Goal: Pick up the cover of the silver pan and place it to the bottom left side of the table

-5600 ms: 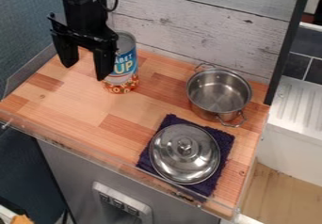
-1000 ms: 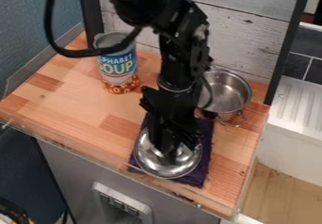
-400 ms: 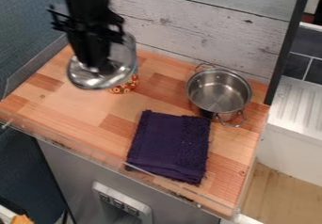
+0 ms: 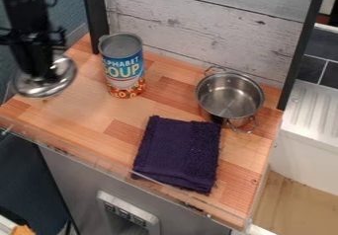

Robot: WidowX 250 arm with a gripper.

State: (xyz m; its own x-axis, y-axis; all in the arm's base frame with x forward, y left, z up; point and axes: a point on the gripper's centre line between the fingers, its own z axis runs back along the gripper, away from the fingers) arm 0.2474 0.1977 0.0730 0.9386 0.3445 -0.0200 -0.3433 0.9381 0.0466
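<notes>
At the upper left, my gripper (image 4: 43, 75) is shut on the knob of the silver lid (image 4: 46, 87), which hangs tilted above the table's left edge. The fingers cover the knob and part of the lid's top. The silver pan (image 4: 230, 98) stands uncovered at the right rear of the wooden table (image 4: 86, 111), with a handle on its front and another on its back.
A soup can (image 4: 123, 67) stands upright at the back left, to the right of the lid. A folded dark purple cloth (image 4: 178, 154) lies near the front. Low transparent edging (image 4: 99, 161) runs along the table's front, and a plank wall (image 4: 211, 26) rises behind.
The lid was on the purple cloth under my gripper; it has been lifted off and carried up and to the left, past the soup can. The cloth and pan stay put since the lift.
</notes>
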